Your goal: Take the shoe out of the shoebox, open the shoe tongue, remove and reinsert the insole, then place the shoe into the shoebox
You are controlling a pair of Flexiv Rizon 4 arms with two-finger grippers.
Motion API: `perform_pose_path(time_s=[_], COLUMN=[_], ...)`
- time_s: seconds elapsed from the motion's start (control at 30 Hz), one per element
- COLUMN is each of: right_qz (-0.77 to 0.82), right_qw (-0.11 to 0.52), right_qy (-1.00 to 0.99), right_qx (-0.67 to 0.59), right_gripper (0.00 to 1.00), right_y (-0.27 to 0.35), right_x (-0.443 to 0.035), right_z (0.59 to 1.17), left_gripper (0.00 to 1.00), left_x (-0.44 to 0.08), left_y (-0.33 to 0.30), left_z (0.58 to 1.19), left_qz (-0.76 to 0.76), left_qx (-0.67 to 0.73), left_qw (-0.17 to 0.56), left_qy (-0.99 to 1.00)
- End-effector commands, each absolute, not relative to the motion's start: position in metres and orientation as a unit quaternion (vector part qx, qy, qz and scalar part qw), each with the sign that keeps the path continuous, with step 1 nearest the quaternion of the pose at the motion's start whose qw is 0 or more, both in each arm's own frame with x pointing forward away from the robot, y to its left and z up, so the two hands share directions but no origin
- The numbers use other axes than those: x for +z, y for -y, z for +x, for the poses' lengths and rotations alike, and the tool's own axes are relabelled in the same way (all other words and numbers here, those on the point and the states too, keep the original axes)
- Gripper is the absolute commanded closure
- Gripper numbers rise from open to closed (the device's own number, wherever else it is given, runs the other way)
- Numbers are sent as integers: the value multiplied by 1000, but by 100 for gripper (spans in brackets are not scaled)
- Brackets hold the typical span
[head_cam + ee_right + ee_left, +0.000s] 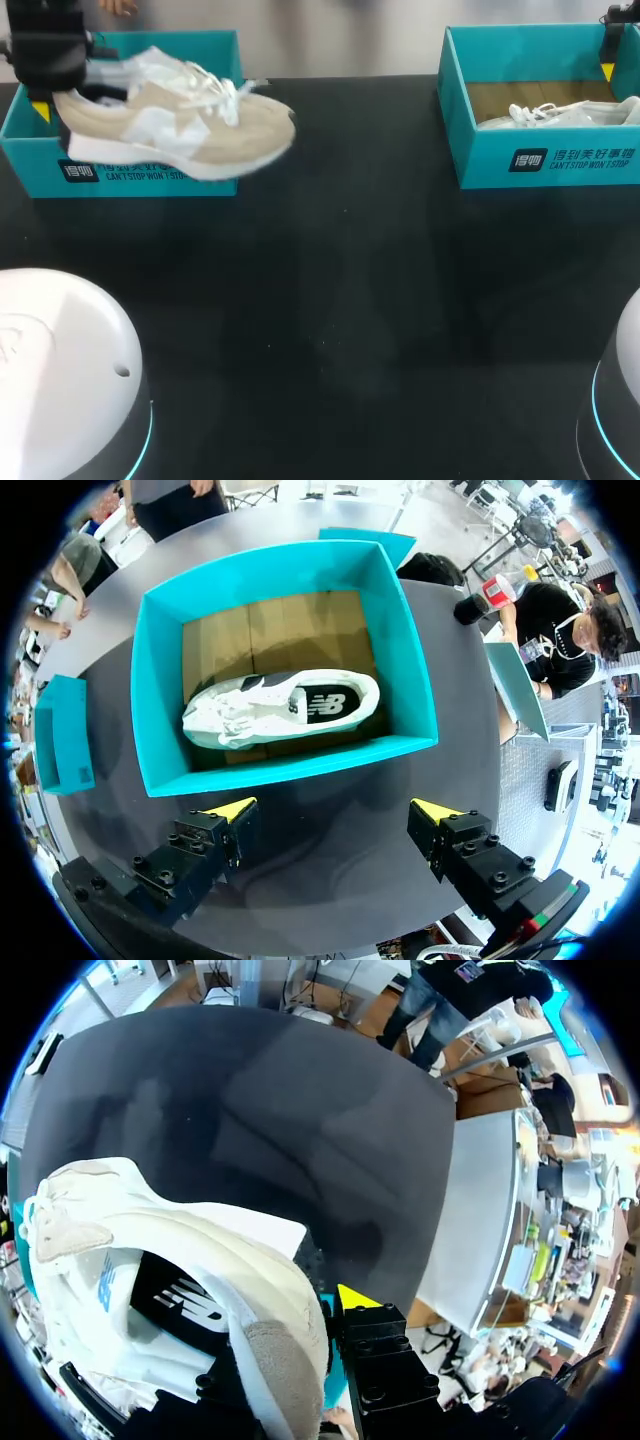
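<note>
Beige shoe (175, 125), heel gripped by left end effector (47, 98), over shoebox (130, 172)

The beige sneaker (180, 125) is smeared by blur in the head view, its laces indistinct, and it covers part of the left shoebox (150, 178) behind it. In the left wrist view only one of the left fingers (352, 1298) shows its yellow tip, beside the heel; the other is partly hidden behind the sneaker's collar. The right shoebox (560, 160) is cut off at the right edge, and its near wall hides the lower part of the white sneaker (555, 115) inside. Of the right fingers (606, 70), only one yellow tip shows at the far right of the head view.
</note>
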State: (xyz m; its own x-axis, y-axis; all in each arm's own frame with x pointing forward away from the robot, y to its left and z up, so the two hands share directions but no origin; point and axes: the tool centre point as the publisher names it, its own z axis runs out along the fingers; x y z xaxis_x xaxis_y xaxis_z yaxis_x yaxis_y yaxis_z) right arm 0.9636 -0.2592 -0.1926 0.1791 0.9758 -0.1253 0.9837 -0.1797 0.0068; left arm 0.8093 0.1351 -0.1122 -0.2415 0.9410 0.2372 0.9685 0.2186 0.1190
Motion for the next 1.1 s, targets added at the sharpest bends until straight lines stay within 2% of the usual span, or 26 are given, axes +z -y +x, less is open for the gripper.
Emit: perform_pose_path(time_s=[0.03, 0.33, 0.8, 0.93, 1.1], right_qz=[767, 767, 767, 767, 767], right_qw=[43, 43, 43, 43, 43], right_qy=[-639, -639, -639, -639, -639], right_qx=[-46, -46, -46, -46, -46], right_gripper=[0, 0, 0, 0, 0], right_y=[259, 259, 259, 259, 259], right_x=[-192, -192, -192, -192, -192], right_z=[963, 963, 963, 963, 963], left_gripper=[100, 100, 100, 100, 100], left_x=[-126, -149, -149, -170, -196], left_y=[-114, -64, -64, -29, 8], left_z=[782, 751, 751, 721, 691], left_qz=[-630, -650, -650, -683, -706], left_qx=[-208, -164, -164, -138, -117], left_qw=[-23, -5, -5, -23, -11], left_qy=[748, 742, 742, 717, 698])
